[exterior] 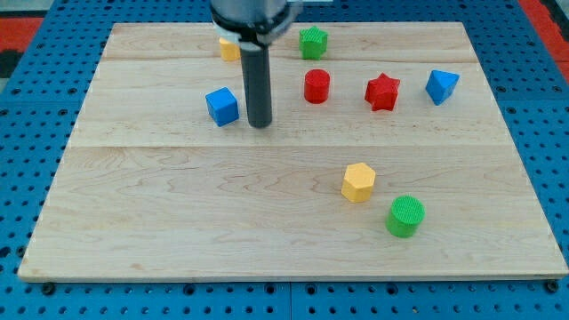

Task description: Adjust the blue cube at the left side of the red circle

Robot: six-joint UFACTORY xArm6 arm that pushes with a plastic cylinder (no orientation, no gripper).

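**Inspector:** Start at the table's [133, 231] bottom edge.

**Assistant:** Toward the bottom-right corner sit a green cylinder [405, 216] and, just above and left of it, a yellow hexagonal block [358, 182]. Both are well apart from the work.

**Inspector:** The middle band?

**Assistant:** The blue cube [222, 106] lies left of centre, in the upper half. My tip [260, 124] rests just beside its right face, between it and the red circle [316, 86]; contact cannot be confirmed. The cube is already left of the circle, slightly lower, so I judge only a small alignment remains. From this side a push would send the cube away from the circle, probably to set the gap.

**Inspector:** Fingers?

**Assistant:** None fitted; the arm ends in a rod, so there is no fingers state to tell.

**Inspector:** Farther on?

**Assistant:** A red star [382, 92] and a blue triangular block [441, 86] lie toward the right edge. Near the top edge are a green block [313, 42] and a yellow block [228, 48], partly hidden behind the rod.
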